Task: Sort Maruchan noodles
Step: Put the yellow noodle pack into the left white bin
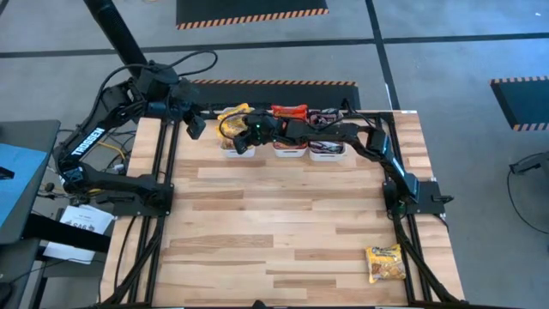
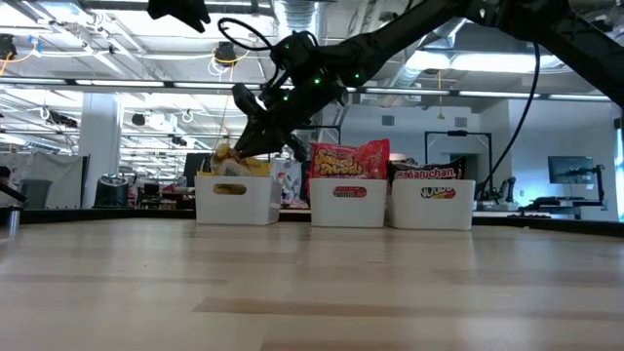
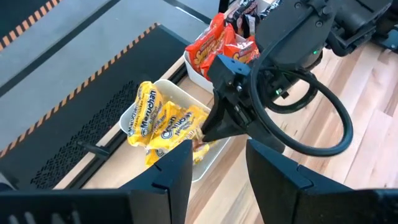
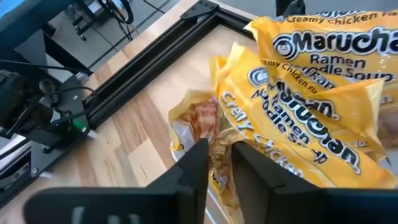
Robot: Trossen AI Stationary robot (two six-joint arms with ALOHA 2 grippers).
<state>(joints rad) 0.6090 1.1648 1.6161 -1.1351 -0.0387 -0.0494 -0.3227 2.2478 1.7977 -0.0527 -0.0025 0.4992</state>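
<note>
Three white bins stand in a row at the table's far edge. The left bin (image 1: 228, 151) holds yellow Maruchan noodles (image 4: 311, 93), the middle bin (image 2: 349, 203) red ones (image 2: 348, 159), and the right bin (image 2: 432, 205) dark ones (image 2: 426, 173). My right gripper (image 4: 221, 165) reaches slanting down into the left bin; its fingers are slightly apart, on either side of a yellow packet's crumpled end. My left gripper (image 3: 217, 168) hovers open above the table's far left, beside that bin, holding nothing. One more yellow packet (image 1: 385, 263) lies flat on the table at the near right. My right gripper has the crumpled end of a yellow packet (image 4: 217, 140) between its two fingers, coming from above and slanting toward the table's left. A gap shows between the fingers, and I cannot tell whether they touch the packet. The packet lies in the left bin on the other yellow ones.
A black frame rail (image 4: 155, 46) runs along the table's far edge behind the bins. The right arm (image 1: 377, 146) stretches over the middle and right bins. The wooden tabletop (image 1: 274, 223) lies bare between the bins and the loose packet.
</note>
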